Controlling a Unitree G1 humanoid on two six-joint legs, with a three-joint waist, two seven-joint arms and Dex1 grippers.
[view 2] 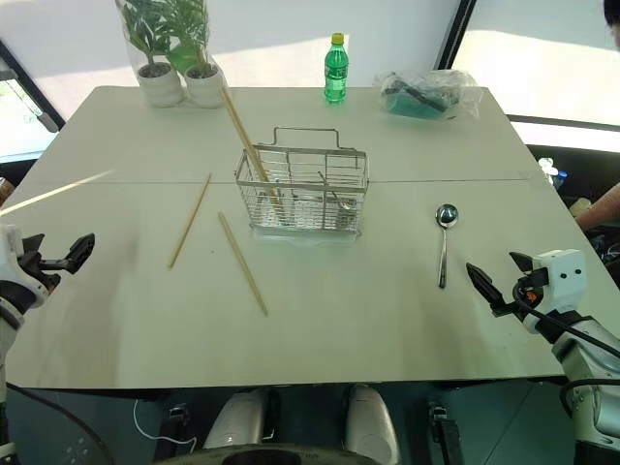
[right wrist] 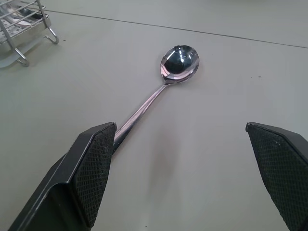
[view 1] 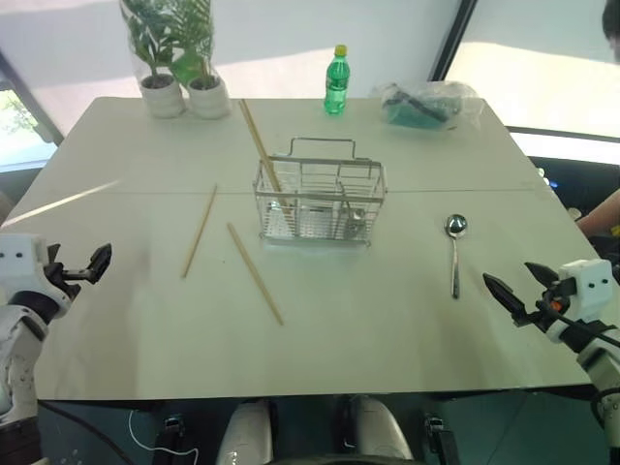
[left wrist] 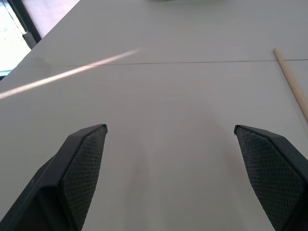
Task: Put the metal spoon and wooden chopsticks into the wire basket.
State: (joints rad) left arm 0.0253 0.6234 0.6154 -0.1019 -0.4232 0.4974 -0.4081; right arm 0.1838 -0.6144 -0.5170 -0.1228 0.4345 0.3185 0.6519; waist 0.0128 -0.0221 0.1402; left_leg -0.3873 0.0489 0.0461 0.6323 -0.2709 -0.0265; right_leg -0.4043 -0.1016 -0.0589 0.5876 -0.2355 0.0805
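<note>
The wire basket (view 1: 320,199) stands at the middle of the white table (view 1: 126,329). Two wooden chopsticks lean upright in its left compartment. Two more chopsticks (view 1: 201,231) (view 1: 256,273) lie flat on the table to the basket's left. Right of the basket lies the metal spoon (view 1: 454,254), bowl away from me. My right gripper (view 1: 509,276) hovers open just short of the spoon's handle end; in the right wrist view the spoon (right wrist: 179,61) runs toward its left finger. Open and empty, my left gripper (view 1: 82,266) hangs over the table's left side, with a chopstick (left wrist: 292,89) off to one side.
Two potted plants (view 1: 179,58), a green bottle (view 1: 335,80) and a clear plastic bag (view 1: 426,105) with something dark inside line the far edge. A person's arm (view 1: 605,208) shows at the right edge. The table's near edge lies behind both grippers.
</note>
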